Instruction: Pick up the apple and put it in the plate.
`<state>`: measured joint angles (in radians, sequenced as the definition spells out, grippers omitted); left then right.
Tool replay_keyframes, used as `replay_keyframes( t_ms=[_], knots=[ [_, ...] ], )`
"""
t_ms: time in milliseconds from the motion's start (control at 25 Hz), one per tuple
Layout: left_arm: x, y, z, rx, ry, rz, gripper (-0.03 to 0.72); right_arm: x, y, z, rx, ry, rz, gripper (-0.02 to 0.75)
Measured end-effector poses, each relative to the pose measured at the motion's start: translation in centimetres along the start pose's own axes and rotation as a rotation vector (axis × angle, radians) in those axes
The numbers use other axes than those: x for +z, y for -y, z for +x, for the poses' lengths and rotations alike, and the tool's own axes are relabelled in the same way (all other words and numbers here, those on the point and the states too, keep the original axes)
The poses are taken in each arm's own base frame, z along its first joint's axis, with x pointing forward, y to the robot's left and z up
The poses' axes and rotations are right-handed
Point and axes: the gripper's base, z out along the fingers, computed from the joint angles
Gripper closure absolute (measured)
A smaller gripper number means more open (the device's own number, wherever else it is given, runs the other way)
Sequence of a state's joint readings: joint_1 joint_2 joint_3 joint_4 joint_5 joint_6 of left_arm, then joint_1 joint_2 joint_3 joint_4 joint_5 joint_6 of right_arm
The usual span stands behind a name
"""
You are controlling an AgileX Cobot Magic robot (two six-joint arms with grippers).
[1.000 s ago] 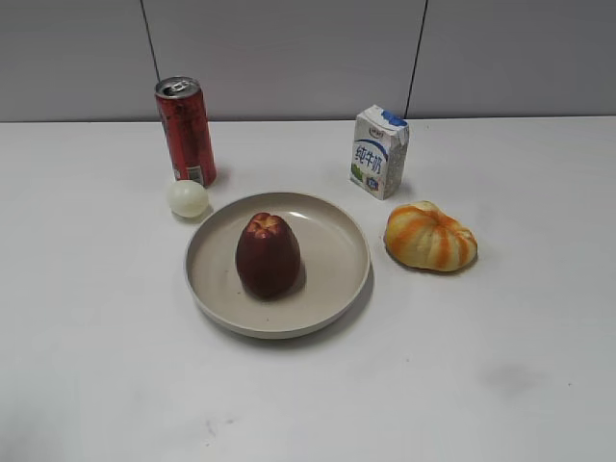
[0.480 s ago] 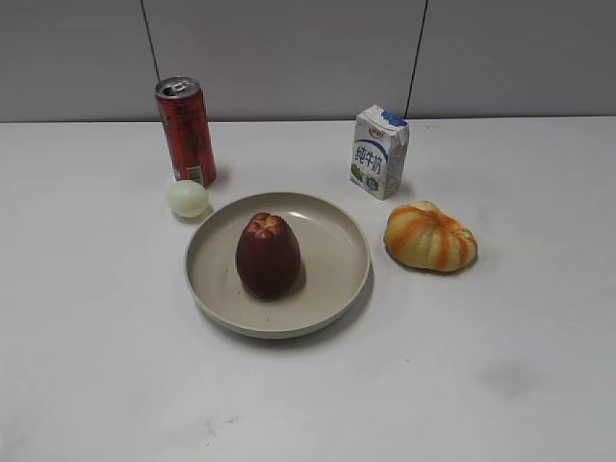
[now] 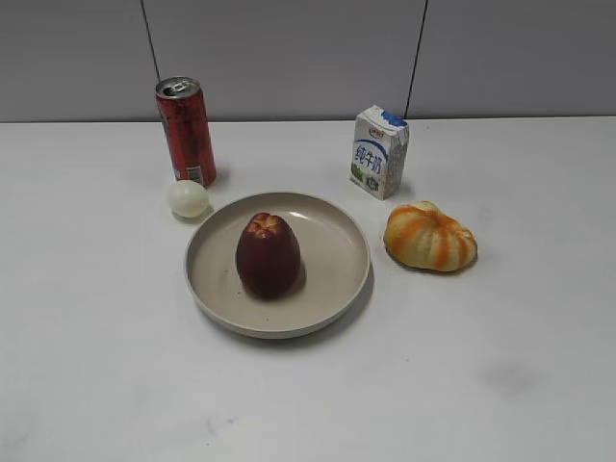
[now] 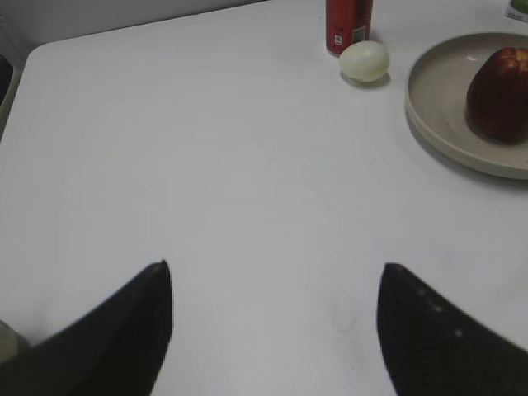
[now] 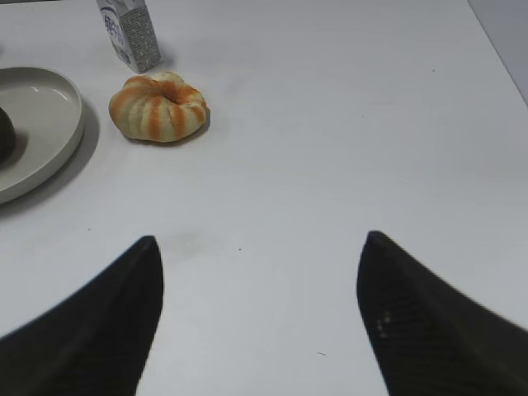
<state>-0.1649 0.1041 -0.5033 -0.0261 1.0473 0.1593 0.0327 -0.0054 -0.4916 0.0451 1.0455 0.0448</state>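
The dark maroon-red apple point(image 3: 268, 254) stands upright inside the wide beige plate point(image 3: 332, 279) at the table's middle. Both show at the right edge of the left wrist view, the apple point(image 4: 499, 82) on the plate point(image 4: 437, 115). A dark sliver of the apple point(image 5: 4, 136) and the plate's rim point(image 5: 58, 140) show at the left of the right wrist view. My left gripper point(image 4: 272, 272) is open and empty over bare table, well left of the plate. My right gripper point(image 5: 260, 243) is open and empty over bare table, right of the plate. Neither gripper shows in the exterior view.
A red can point(image 3: 186, 130) and a small white egg point(image 3: 188, 198) stand behind the plate's left. A milk carton point(image 3: 379, 151) stands behind its right. An orange-and-yellow striped pumpkin-like lump point(image 3: 429, 237) lies right of the plate. A grey wall runs behind the table.
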Motion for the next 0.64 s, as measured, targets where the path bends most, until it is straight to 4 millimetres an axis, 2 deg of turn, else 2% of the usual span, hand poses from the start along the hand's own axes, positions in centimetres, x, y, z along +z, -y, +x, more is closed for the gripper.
replay_keyframes(
  t_ms=[280, 640],
  knots=[
    [-0.1, -0.1, 0.1, -0.034, 0.001, -0.056, 0.125, 0.0, 0.0, 0.0, 0.0, 0.0, 0.0, 0.153],
    [-1.4, 0.2, 0.8, -0.068, 0.094, -0.141, 0.162, 0.0, 0.0, 0.0, 0.0, 0.0, 0.0, 0.153]
  ],
)
